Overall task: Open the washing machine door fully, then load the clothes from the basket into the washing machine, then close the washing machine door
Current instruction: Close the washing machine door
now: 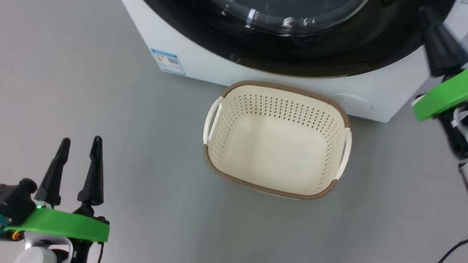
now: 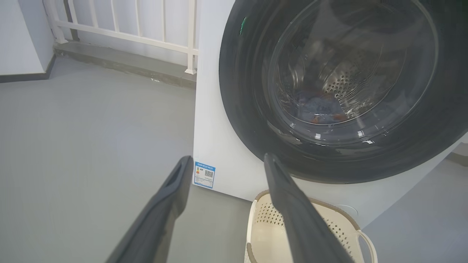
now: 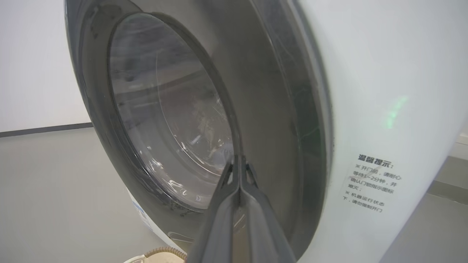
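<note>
The washing machine point(image 1: 205, 64) stands at the far side with its glossy black washing machine door point(image 1: 207, 28) lying flat against its front. Through the glass, blue clothes point(image 2: 321, 109) with orange spots lie in the steel drum. The cream basket point(image 1: 279, 87) sits on the floor just before the machine, with nothing inside. My left gripper point(image 1: 80, 140) hangs open at the near left, well away from the basket. My right gripper point(image 1: 426, 13) is shut on nothing, its tips at the door's right edge. In the right wrist view the right gripper point(image 3: 237, 160) touches or nearly touches the door point(image 3: 278, 109).
Grey floor spreads to the left of the machine. A white railing point(image 2: 146, 36) on a low step stands behind it. A blue label point(image 2: 204, 174) marks the machine's lower front, printed text point(image 3: 373, 182) its side. A black cable point(image 1: 450, 254) lies at the near right.
</note>
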